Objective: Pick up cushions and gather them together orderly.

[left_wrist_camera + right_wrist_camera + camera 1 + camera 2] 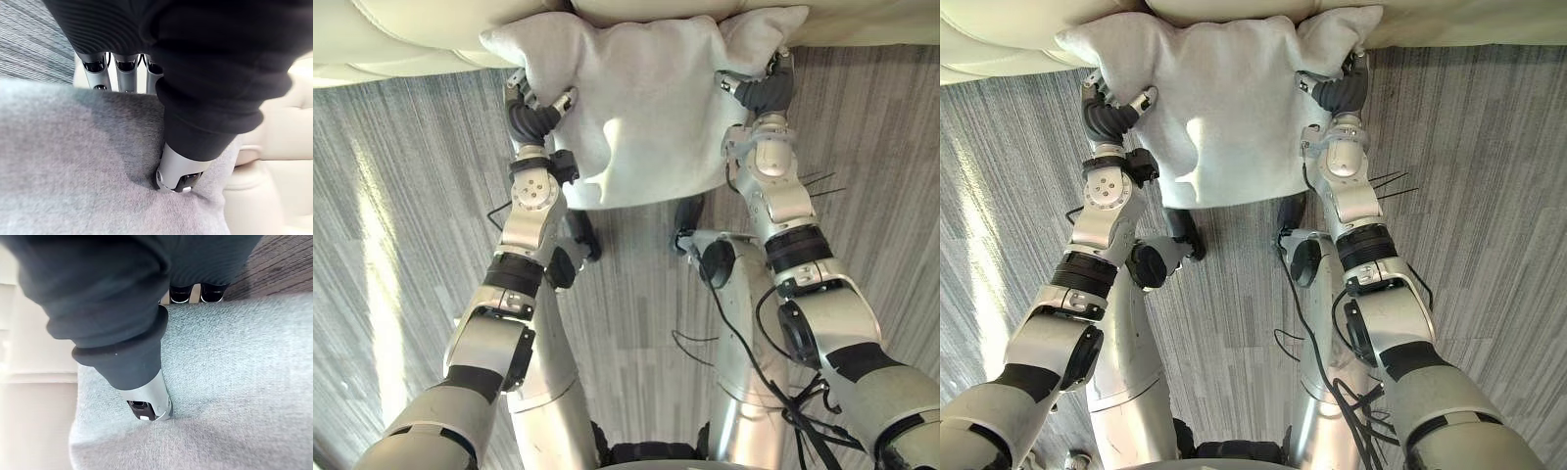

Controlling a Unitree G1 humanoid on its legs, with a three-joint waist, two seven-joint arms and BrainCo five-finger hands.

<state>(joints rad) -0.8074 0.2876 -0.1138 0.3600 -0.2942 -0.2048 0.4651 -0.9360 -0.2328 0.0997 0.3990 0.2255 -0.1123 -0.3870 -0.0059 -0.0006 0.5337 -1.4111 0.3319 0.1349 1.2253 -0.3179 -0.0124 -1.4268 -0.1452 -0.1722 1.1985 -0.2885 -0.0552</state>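
Note:
A pale grey cushion (641, 108) hangs between both hands, just in front of the cream sofa (421, 39). My left hand (533, 116) grips its left edge, thumb pressed into the cloth (73, 161) and fingers curled behind the edge. At the right edge my right hand (764, 90) pinches the cushion (234, 382) the same way, thumb on the near face and fingers over the far side. The cushion's top corners stick up against the sofa's seat edge.
The cream sofa runs across the far side of the view, its front edge (1449, 34) right behind the cushion. Grey striped carpet (401, 215) covers the floor on both sides and below the cushion.

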